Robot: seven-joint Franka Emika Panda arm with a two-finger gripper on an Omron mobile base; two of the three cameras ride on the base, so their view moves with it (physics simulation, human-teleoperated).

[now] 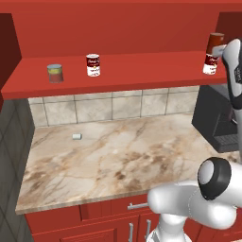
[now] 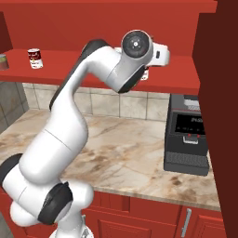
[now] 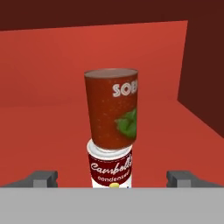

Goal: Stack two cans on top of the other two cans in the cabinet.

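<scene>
Two cans stand stacked at the right end of the cabinet shelf (image 1: 118, 71): a dark red can (image 3: 112, 109) with a pale lid and a green leaf label, sitting slightly tilted on a red-and-white soup can (image 3: 110, 168). The gripper (image 3: 112, 178) hangs before them, jaws spread wide, gripping nothing.

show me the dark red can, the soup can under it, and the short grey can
dark red can (image 3: 111, 109), hand view, its side.
soup can (image 3: 110, 168), hand view, its label.
grey can (image 1: 55, 73), left base view, its label.
</scene>
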